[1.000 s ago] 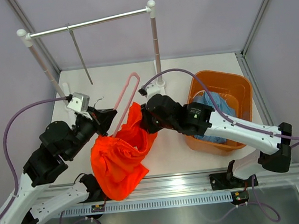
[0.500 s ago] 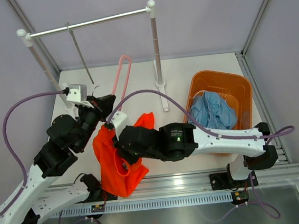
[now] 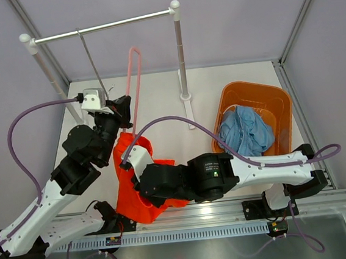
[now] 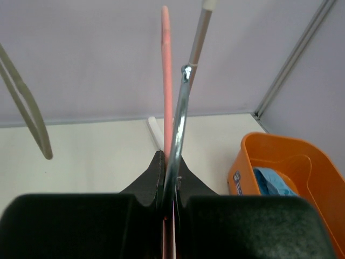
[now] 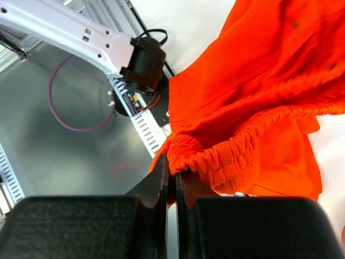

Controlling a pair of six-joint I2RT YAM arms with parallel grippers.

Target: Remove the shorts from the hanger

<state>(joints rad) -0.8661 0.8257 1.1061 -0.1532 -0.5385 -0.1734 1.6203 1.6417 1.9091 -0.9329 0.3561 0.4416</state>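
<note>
Orange plastic bin (image 3: 251, 86) at the right already holds the light blue shorts (image 3: 243, 129), 1 of 2, so I judge the job about half done. The orange shorts (image 3: 127, 198) hang at the near left edge of the tabletop (image 3: 157, 88), below the raised pink hanger (image 3: 133, 78). Whether they are free of it is hidden. The left hand (image 4: 170, 181) is clamped on the hanger's metal hook (image 4: 180, 108), and the right hand (image 5: 171, 170) pinches the gathered waistband (image 5: 226, 156). Bare tabletop lies between hanger and bin, while the rack (image 3: 108, 25) crowds the far left.
</note>
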